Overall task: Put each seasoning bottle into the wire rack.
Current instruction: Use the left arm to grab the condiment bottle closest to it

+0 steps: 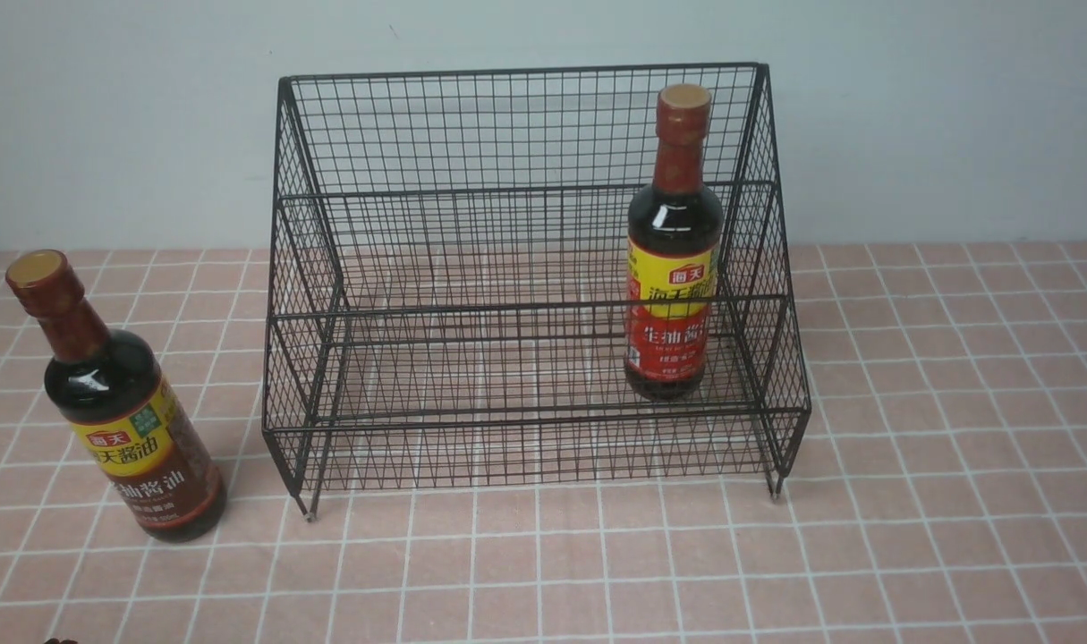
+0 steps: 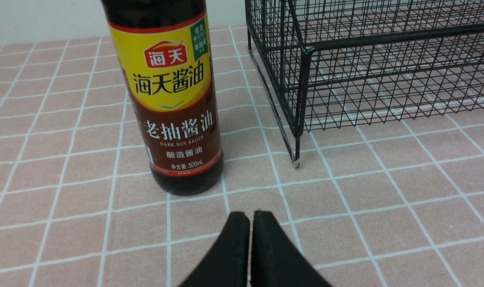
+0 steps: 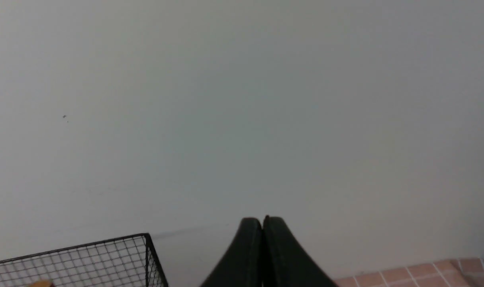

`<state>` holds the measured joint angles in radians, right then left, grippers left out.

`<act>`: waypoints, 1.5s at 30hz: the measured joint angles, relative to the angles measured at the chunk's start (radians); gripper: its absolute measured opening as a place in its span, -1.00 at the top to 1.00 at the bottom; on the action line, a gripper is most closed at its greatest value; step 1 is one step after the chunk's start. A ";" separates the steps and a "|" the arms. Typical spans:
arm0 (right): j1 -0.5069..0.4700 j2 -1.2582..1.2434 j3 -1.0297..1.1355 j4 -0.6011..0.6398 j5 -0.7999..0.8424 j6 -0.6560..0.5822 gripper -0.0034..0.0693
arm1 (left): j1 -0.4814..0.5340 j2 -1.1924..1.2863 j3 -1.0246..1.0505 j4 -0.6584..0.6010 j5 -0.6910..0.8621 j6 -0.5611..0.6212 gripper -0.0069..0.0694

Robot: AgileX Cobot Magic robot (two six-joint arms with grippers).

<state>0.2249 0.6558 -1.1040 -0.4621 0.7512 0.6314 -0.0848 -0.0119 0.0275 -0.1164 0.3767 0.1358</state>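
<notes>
Your left hand (image 2: 249,217), closed and empty, sits near the brown-label bottle (image 2: 174,107) upright on the counter (image 1: 955,501) left of the rack (image 1: 525,309); the red-label bottle (image 1: 673,268) stands in the rack's right end. Your right hand (image 3: 262,221) is closed too.

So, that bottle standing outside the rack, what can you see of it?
The brown-labelled bottle is tall, dark and glossy, with a reddish-brown neck, tan-topped cap and a yellow-over-brown label reading dark soy sauce. It stands upright on the pink tiled table, left of the wire rack, apart from it. Nothing else touches it.
</notes>
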 joint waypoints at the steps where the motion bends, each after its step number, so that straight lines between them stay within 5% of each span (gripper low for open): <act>1: 0.000 -0.011 0.002 0.015 0.006 -0.005 0.94 | 0.000 0.000 0.000 0.000 0.000 0.000 0.84; 7: 0.000 -0.307 0.134 0.248 0.052 -0.223 0.94 | 0.000 0.000 0.000 0.000 0.000 0.000 0.84; 19: 0.000 -0.492 0.297 0.410 0.046 -0.375 0.94 | 0.000 0.000 0.000 0.000 0.000 0.000 0.84; 29: 0.000 -0.492 0.465 0.554 -0.201 -0.638 0.94 | 0.000 0.000 0.000 0.000 0.000 0.000 0.84; 36: -0.014 -0.521 0.637 0.580 -0.353 -0.663 0.94 | 0.000 0.000 0.000 0.000 0.000 0.000 0.84; 45: -0.185 -0.659 0.924 0.497 -0.434 -0.667 0.94 | 0.000 0.000 0.000 0.000 0.000 0.000 0.84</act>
<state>0.0399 -0.0031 -0.1797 0.0348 0.3175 -0.0354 -0.0848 -0.0119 0.0275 -0.1164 0.3767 0.1358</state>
